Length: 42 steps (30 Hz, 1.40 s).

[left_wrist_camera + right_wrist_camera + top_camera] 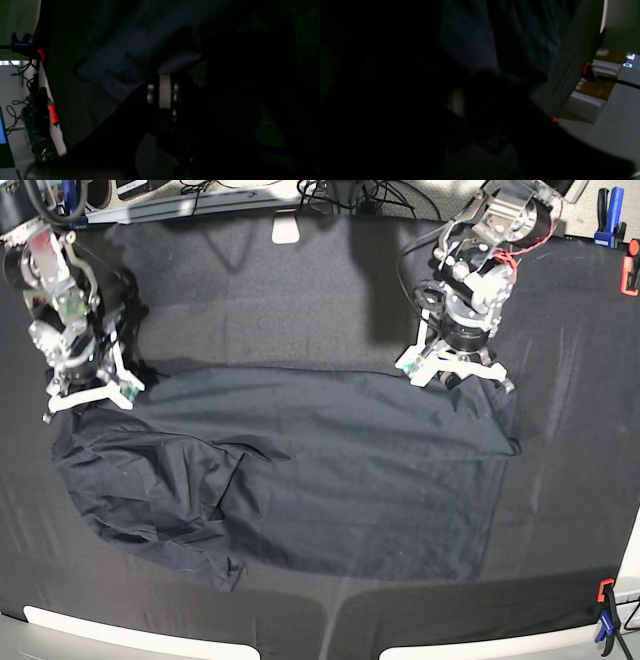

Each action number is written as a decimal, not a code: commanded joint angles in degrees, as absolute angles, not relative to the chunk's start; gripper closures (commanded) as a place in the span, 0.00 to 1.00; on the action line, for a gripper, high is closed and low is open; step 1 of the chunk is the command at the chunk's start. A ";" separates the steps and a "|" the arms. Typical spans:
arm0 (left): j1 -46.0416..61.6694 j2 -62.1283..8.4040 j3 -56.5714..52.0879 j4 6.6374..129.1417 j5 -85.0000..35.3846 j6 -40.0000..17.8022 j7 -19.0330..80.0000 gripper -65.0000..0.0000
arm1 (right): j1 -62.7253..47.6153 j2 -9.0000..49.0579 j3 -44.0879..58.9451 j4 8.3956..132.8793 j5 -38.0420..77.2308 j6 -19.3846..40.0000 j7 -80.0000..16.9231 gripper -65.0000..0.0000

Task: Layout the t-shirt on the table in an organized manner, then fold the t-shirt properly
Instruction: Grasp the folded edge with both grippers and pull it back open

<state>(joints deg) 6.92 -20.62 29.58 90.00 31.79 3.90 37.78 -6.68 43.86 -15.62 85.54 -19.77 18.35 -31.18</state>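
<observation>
A wide bench [300, 280] draped in creased matte black cloth fills the base view, with red and blue clamps [608, 608] at its corners and a tangle of cables along the far edge. On it lies the dark navy-grey cotton t-shirt [340, 470], spread with its long axis running side to side across the bench; the half on that view's right lies fairly flat with a straight hem edge, while the half on the view's left is rumpled, with a folded-over flap and a drooping corner near the front. Both arms stand at the shirt's far edge, one at each end of it. The left pincer [452, 368] (on the base view's right) is pressed together and looks to be pinching the far corner of the shirt, the fabric bunching right at its white fingertips [165, 91] in the left wrist view. The right pincer [90, 392] sits at the opposite far corner, raised above the bench; whether it has closed on the fabric I cannot tell, since its own wrist view is nearly black. The shirt stretches from both pincers toward the near edge of the bench, so a pull away from the crumpled side would probably smooth it. Nothing else lies on the cloth in the way.
</observation>
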 commanded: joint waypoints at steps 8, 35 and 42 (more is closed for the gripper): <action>6.81 -21.15 29.41 92.14 37.69 4.75 44.99 1.00 | -9.63 47.72 -14.98 89.84 -19.31 19.35 -33.50 1.00; 26.50 -27.97 29.41 106.87 37.54 6.92 53.80 1.00 | -34.74 58.74 -14.96 112.49 -19.33 16.64 -50.06 1.00; 31.03 -27.97 29.41 111.04 37.69 6.92 54.92 1.00 | -40.86 58.76 -14.96 116.22 -22.37 16.60 -52.90 1.00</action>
